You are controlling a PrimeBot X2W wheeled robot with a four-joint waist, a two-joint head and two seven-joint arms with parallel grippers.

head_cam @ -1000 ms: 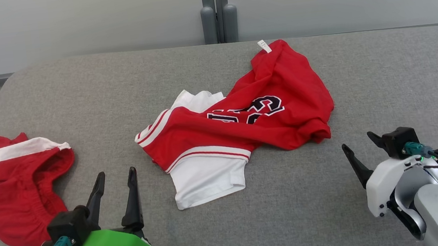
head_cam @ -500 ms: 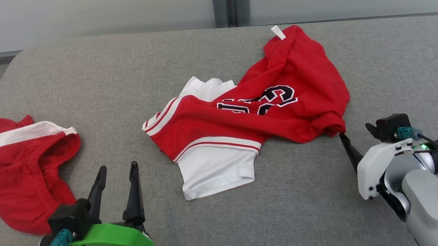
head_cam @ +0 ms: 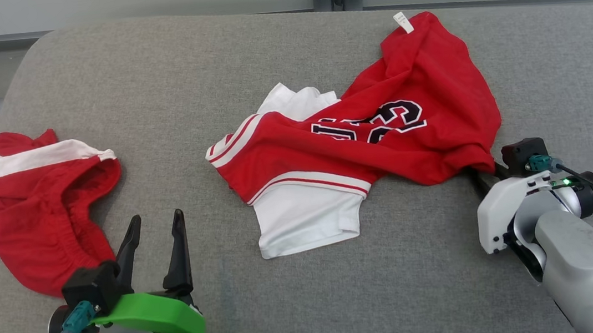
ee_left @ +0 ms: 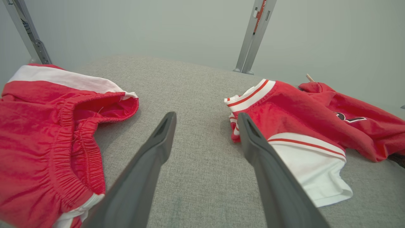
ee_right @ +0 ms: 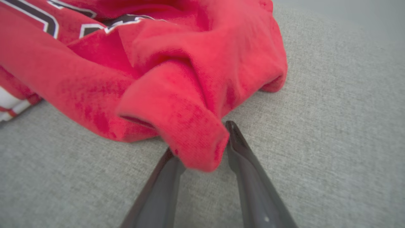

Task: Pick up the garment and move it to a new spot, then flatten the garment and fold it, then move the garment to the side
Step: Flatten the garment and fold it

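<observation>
The right gripper (ee_right: 200,139) has slid up to the near right corner of the shirt (head_cam: 361,142), which lies mid-pad (head_cam: 151,66), and pinched a red fold, so I think lifting can start, while the left gripper (head_cam: 156,216) waits, fingers wide apart.

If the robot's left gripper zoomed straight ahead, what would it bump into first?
Probably neither garment. The left gripper points into the gap between the red shorts and the red jersey, over bare grey cushion. Whether its tips would scrape the cushion first is hard to tell.
</observation>
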